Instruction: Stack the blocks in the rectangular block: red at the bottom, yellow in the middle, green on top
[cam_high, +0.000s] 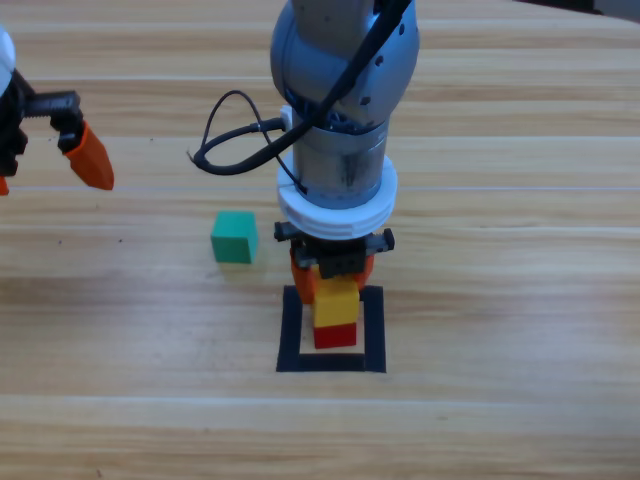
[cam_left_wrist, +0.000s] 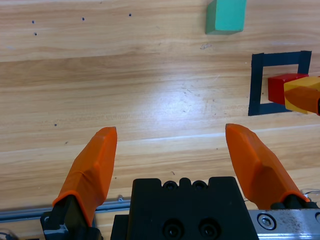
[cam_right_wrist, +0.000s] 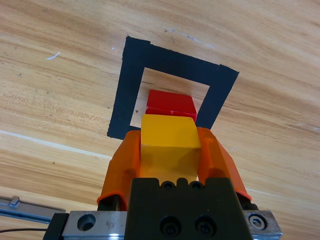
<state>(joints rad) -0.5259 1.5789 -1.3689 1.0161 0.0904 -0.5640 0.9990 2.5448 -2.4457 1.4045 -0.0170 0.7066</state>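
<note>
My right gripper (cam_right_wrist: 170, 150) pinches the yellow cube (cam_right_wrist: 169, 142) over the black tape frame (cam_high: 292, 330)

On the wooden table (cam_high: 520, 300) lies one frame, with one red cube (cam_high: 336, 335) inside it; the yellow one, clamped between my two orange fingers (cam_right_wrist: 122, 165), hangs above that red one. My left gripper (cam_left_wrist: 171, 150) waits at the left edge, jaws spread wide and holding nothing. One teal-green cube (cam_high: 235, 237) rests near the frame's upper left

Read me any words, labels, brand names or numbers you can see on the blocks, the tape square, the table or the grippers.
None: no readable text on the red cube, yellow cube, green cube, black tape frame, wooden table, left gripper or right gripper.
</note>
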